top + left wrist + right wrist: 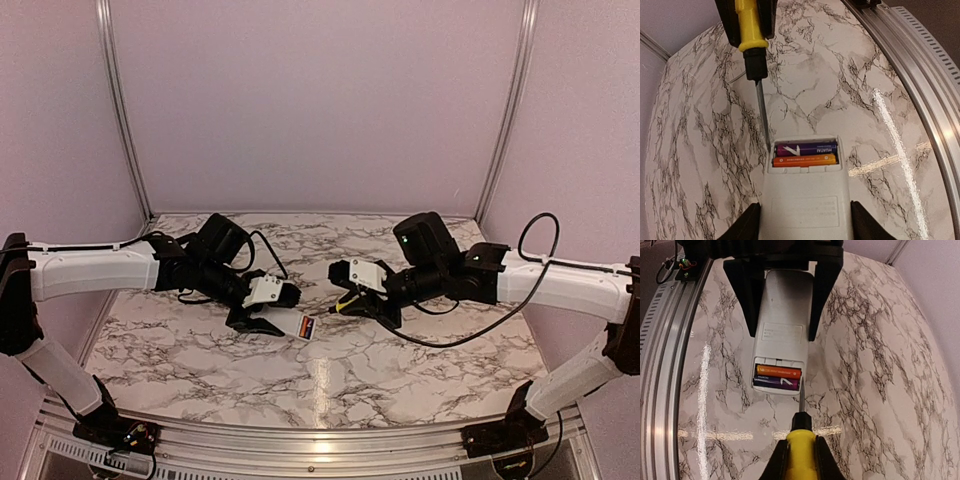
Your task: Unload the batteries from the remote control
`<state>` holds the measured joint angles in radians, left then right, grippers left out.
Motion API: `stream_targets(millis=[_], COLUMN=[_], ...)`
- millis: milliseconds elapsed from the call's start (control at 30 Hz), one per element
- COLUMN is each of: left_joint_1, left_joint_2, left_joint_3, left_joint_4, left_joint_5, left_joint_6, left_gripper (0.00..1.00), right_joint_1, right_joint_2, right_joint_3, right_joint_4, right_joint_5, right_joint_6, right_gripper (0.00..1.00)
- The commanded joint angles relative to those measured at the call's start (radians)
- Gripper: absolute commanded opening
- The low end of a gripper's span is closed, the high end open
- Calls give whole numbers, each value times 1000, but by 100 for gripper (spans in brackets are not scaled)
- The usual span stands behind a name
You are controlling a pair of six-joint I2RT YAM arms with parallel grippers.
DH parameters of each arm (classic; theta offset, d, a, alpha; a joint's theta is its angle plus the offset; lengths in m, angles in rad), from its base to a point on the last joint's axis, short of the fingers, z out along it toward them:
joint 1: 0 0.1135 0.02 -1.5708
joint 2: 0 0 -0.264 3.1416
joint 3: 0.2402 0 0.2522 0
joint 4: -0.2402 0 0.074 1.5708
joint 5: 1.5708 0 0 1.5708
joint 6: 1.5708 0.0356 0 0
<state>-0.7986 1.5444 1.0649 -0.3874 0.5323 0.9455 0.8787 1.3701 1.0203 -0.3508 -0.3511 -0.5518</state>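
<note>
The white remote control (805,200) is clamped across its width by my left gripper (805,222), bay end pointing away from the wrist. Its cover is off, and two batteries lie side by side in the bay, an orange one (804,160) and a purple one (807,149). My right gripper (801,460) is shut on a yellow screwdriver (801,447) with a black collar. Its thin metal shaft (802,397) reaches the bay's corner beside the purple battery (776,383) and orange battery (779,372). From the top view, both grippers meet mid-table around the remote (306,326).
A marble-patterned tabletop (330,370) lies under both arms. An aluminium rail (320,440) runs along its near edge. Pale purple walls (320,100) close the back and sides. A black cable (470,335) loops below the right arm.
</note>
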Motion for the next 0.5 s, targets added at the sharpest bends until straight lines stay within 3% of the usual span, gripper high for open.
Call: stream_targets(millis=[0, 467], left_joint_1=[0, -1], left_joint_2=[5, 7], left_joint_3=[20, 20], left_joint_4=[-5, 4], left_joint_5=[24, 20], left_joint_6=[-11, -7], left_gripper=[0, 0], right_joint_1=[18, 32], right_joint_2=[5, 24], right_joint_3=[14, 2], right_joint_4=[20, 56], right_joint_5=[-28, 60], right_joint_6=[-8, 16], right_gripper=[0, 0])
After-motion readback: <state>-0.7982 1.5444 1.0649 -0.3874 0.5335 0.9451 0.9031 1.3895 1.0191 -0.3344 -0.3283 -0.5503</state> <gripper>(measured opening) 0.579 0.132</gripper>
